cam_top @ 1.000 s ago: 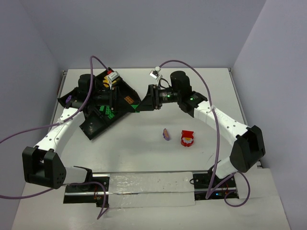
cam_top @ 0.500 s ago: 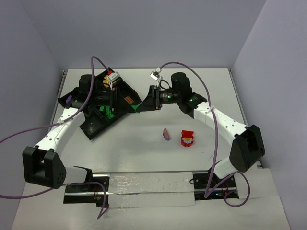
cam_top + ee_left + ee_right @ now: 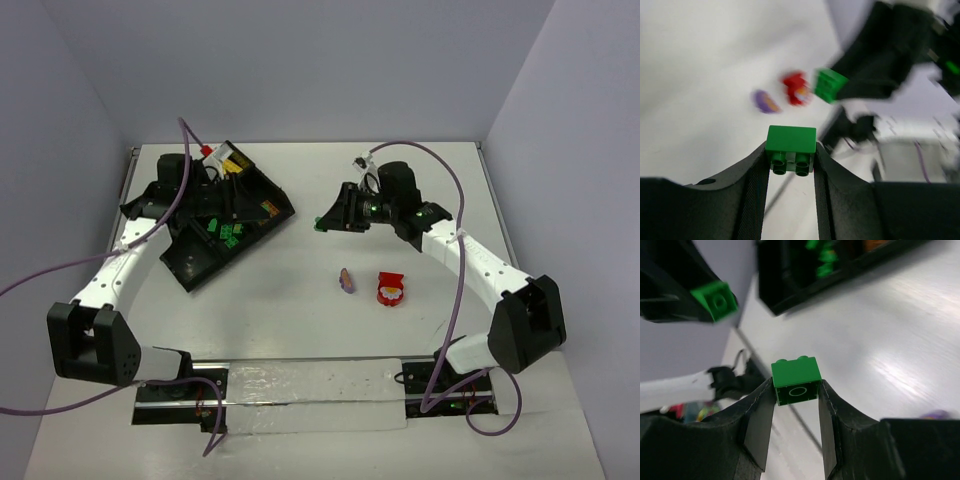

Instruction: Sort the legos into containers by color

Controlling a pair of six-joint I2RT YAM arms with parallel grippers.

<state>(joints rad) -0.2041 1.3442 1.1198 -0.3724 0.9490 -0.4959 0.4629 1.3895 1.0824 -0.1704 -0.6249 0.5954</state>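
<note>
My left gripper (image 3: 790,152) is shut on a green lego (image 3: 790,146), studs facing the camera, and hovers over the black tray (image 3: 195,262) with its containers. My right gripper (image 3: 796,382) is shut on a second green lego (image 3: 795,378), hollow underside towards the camera. In the top view this gripper (image 3: 325,222) hangs over the table to the right of the tray. Small green legos (image 3: 230,234) lie in one tray compartment and orange ones (image 3: 268,208) in another. A purple lego (image 3: 346,280) and a red-and-white lego (image 3: 390,289) lie on the table.
The tray sits askew at the back left, its corner (image 3: 290,208) pointing at the right gripper. Purple cables (image 3: 455,300) trail from both arms. A foil-covered strip (image 3: 310,382) runs along the near edge between the arm bases.
The two grippers were together at the tray's right corner. They have drawn apart, each carrying a green lego: the right arm went right, the left went back over the tray.
</note>
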